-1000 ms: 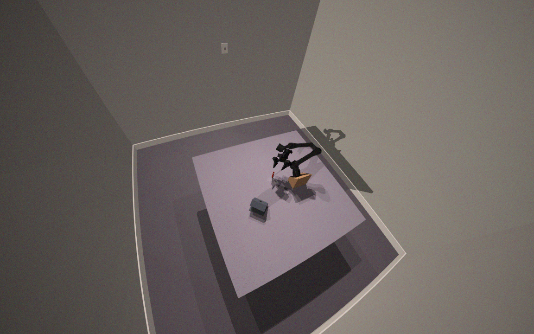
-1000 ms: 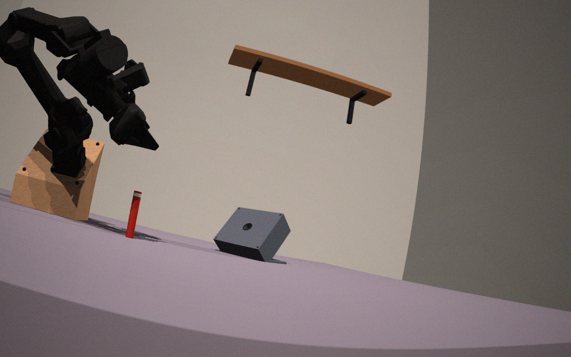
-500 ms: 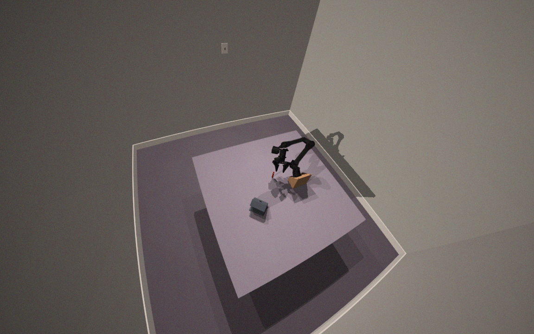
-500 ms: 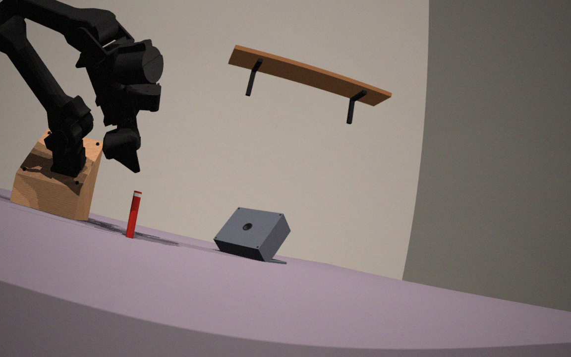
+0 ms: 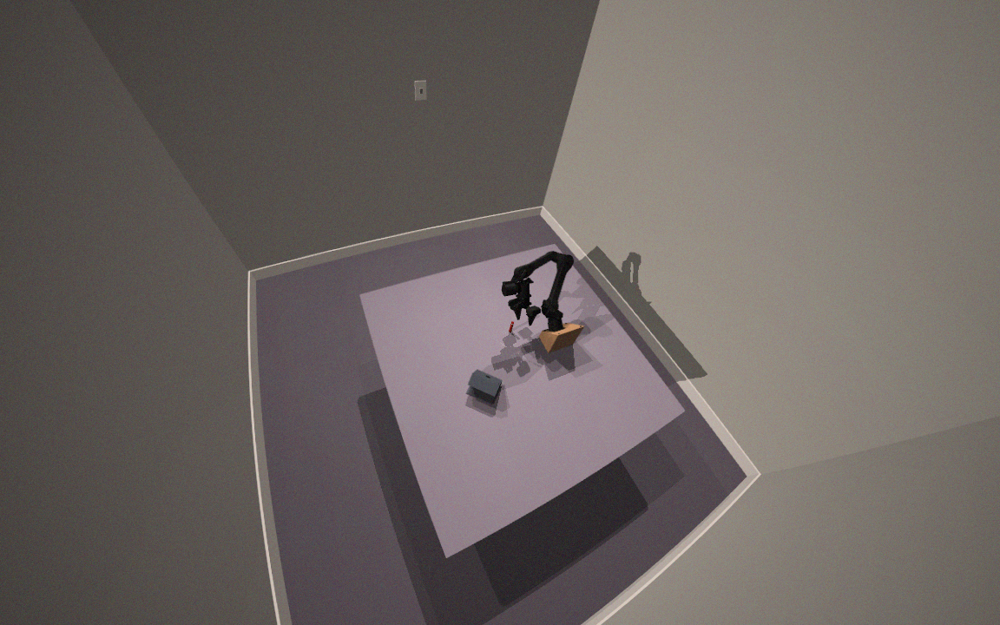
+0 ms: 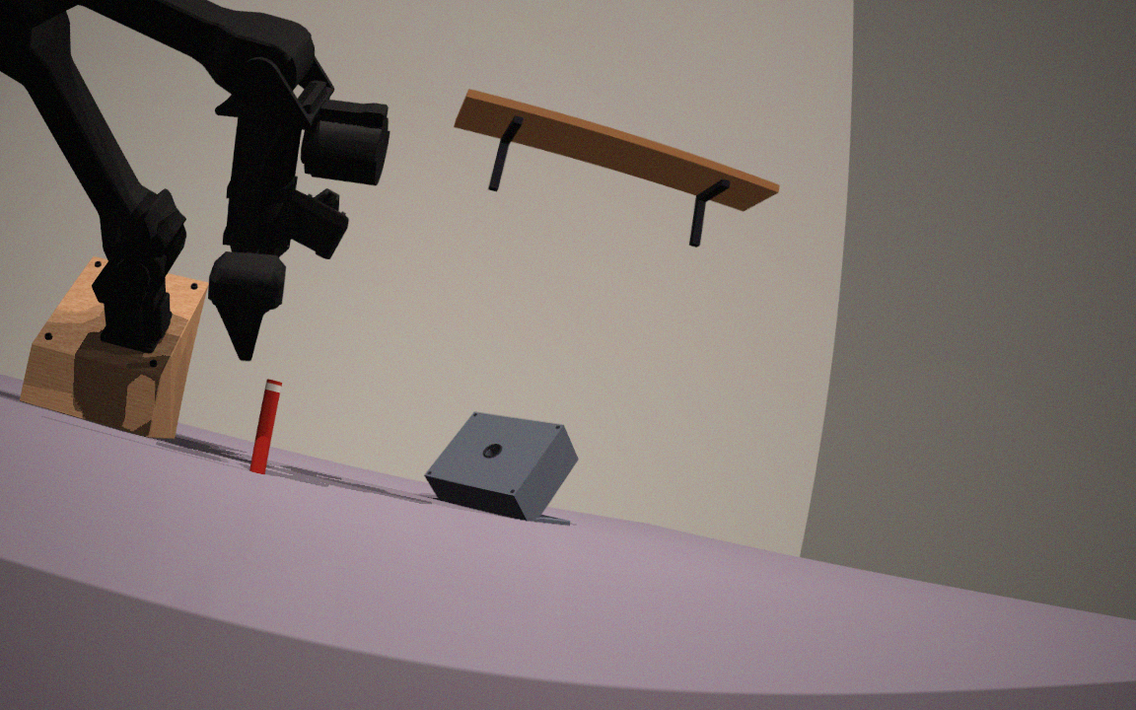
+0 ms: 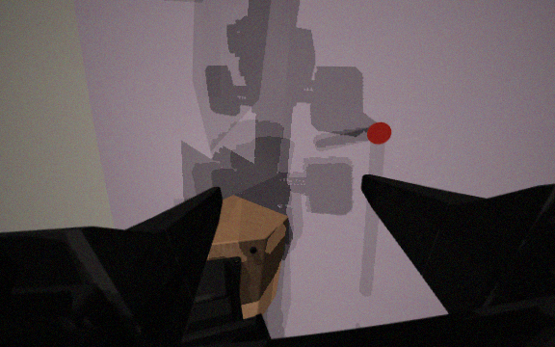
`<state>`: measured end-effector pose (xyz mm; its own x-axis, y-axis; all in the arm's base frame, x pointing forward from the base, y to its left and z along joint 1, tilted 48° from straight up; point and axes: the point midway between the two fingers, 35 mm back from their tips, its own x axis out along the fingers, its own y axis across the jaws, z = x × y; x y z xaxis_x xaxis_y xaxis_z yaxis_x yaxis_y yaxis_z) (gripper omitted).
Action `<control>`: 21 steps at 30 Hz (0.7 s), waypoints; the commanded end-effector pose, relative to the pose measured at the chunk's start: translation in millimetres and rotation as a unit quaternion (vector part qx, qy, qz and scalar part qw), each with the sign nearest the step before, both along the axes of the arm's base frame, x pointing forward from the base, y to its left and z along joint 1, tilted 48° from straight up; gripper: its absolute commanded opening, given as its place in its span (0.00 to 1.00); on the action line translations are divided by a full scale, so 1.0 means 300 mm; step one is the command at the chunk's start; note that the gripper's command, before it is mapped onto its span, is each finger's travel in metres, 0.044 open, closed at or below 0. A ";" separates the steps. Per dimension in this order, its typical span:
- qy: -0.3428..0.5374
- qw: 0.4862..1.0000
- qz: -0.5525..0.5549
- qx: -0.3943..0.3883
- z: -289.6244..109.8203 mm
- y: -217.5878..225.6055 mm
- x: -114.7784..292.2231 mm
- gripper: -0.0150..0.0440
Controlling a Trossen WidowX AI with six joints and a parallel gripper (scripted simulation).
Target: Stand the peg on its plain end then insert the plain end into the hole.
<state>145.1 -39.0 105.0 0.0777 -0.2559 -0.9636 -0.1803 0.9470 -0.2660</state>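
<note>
One claw [image 6: 244, 339], wide apart, nothing in it, pointing straight down above the bench [image 6: 554, 608]. Wrist view: two dark fingers frame the shot, and the peg [image 7: 379, 133] shows only as a red disc seen end-on, so its long axis runs vertical, roughly parallel to the claw's approach. Disc sits up and right of the gap between the fingers, just beyond the right tip, not centred.

Exterior view: peg [image 6: 264, 426] stands upright on the bench, white band at top, plain end down, free of any contact. Claw tip hangs above it and slightly to the picture's left, a clear gap between tip and peg top. Base block [image 6: 113, 357] is close behind on the left.

Stand-up step looks done; judged next is the re-grasp. Key relation: peg lies below the claw and offset sideways toward the right finger, so the claw likely needs a small lateral shift to centre the disc before dropping, else the right finger may knock the peg over. A grip on the upper part would leave the plain end free for insertion.

Farther out on the bench: grey panel [image 6: 503, 463], tilted, hole [image 6: 491, 450] in its sloped face, well apart from the peg. Top view shows panel [image 5: 484, 385] in front of the arm. Shelf [image 6: 611, 150] on the far wall.
</note>
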 end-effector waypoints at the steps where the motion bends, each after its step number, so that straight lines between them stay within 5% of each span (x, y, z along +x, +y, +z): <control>1: 0.036 0.997 -0.012 -0.063 0.008 -0.017 0.016 1.00; 15: 0.051 0.959 0.008 -0.277 0.067 -0.021 0.129 1.00; 21: 0.048 0.956 0.011 -0.288 0.071 -0.018 0.137 1.00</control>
